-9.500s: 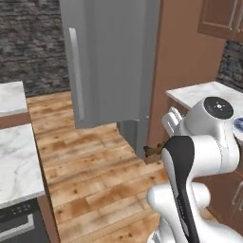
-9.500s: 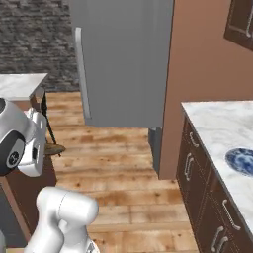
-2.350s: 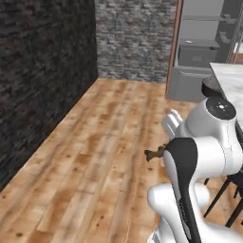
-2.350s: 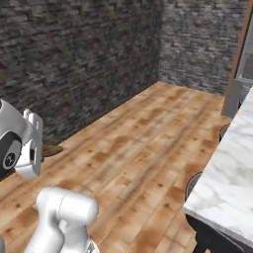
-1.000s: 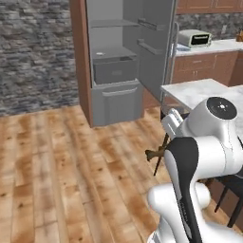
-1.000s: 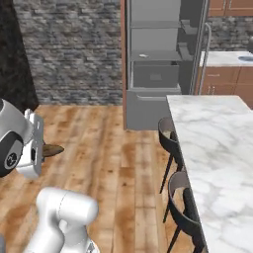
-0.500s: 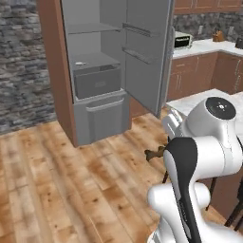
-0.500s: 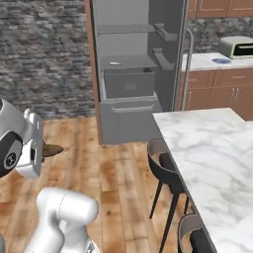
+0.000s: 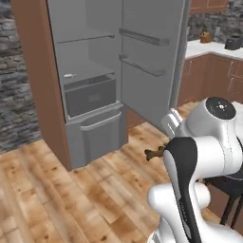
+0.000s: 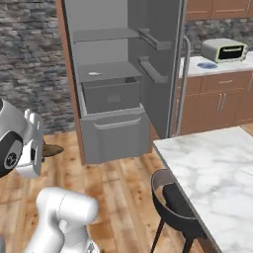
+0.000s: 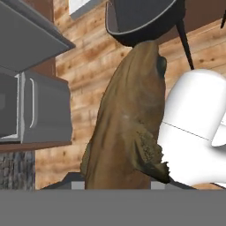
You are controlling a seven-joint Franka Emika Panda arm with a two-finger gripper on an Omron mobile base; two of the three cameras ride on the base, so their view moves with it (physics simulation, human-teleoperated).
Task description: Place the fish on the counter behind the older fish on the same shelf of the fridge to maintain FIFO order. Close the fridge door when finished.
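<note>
The slender dark brown fish [image 11: 128,123] is being carried, pinched in the end effector [image 9: 159,153], toward the tall grey fridge [image 9: 90,71]; placement behind the pale silvery-white fish [image 9: 69,75] is being called for next.

The fridge [image 9: 90,95] is cut off by the top edge in both base views. On its shelf [image 10: 106,70], the older fish [image 10: 94,73] is a pale sliver too small to show head or tail. The fish [image 11: 128,128] has its lower end hidden behind the grey band at the hand view's bottom; in the left base view the arm covers all but its tail. The table [image 10: 217,173] runs off the right edge.
</note>
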